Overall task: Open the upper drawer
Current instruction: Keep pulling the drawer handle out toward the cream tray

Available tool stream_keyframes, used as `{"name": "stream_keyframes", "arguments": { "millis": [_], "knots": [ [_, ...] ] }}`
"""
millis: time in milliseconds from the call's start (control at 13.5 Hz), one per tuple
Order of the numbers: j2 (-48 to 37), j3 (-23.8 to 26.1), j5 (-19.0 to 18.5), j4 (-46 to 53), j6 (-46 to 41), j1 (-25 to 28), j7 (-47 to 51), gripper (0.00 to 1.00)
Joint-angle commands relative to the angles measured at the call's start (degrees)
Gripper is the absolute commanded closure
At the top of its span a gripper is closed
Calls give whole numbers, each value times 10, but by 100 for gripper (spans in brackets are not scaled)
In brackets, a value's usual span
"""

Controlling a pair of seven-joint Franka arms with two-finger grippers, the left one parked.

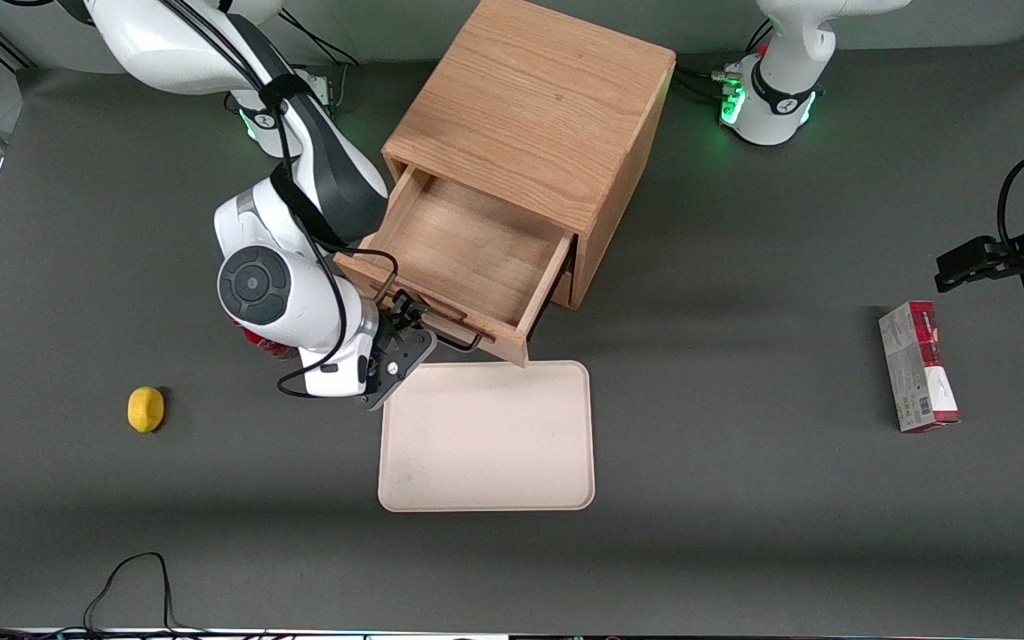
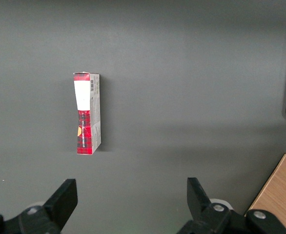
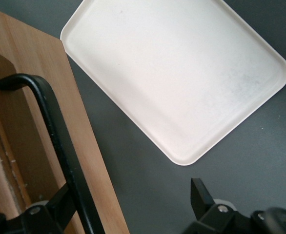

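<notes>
Upper drawer (image 1: 468,258) stands pulled well out of the oak cabinet (image 1: 534,116), its boxy wooden inside open to the front camera and empty. Your gripper (image 1: 405,333) sits at the drawer front, just above the near edge of the cream tray (image 1: 487,437). In the wrist view the fingers are spread wide; the black bar handle (image 3: 60,151) runs past the inner face of one finger (image 3: 60,204) and touches or nearly touches it, while the other finger (image 3: 201,195) hangs over bare table. So the pincer is apart, clamped on nothing.

Task reads as good as done. Risks from here, as you back out:

- That finger sits tight by the bar. Retreat sideways and it may hook the handle and drag the drawer askew or nudge it back in.
- The drawer front overhangs close to the tray. Drop the wrist and you may knock the tray's rim.
- A red thing (image 1: 268,342) hides under the wrist; identity not clear. A low swing could clip it.
- Lemon (image 1: 146,409) lies well apart toward the working arm's end; the carton (image 1: 918,366) toward the parked arm's end. No concern.
</notes>
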Motion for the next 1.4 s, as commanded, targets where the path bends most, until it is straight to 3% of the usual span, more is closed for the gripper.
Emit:
{"name": "stream_keyframes", "arguments": {
  "millis": [0, 1330],
  "knots": [
    [30, 2, 1, 45, -2, -5, -6, 0],
    [70, 2, 2, 106, 2, -35, -6, 0]
  ]
}}
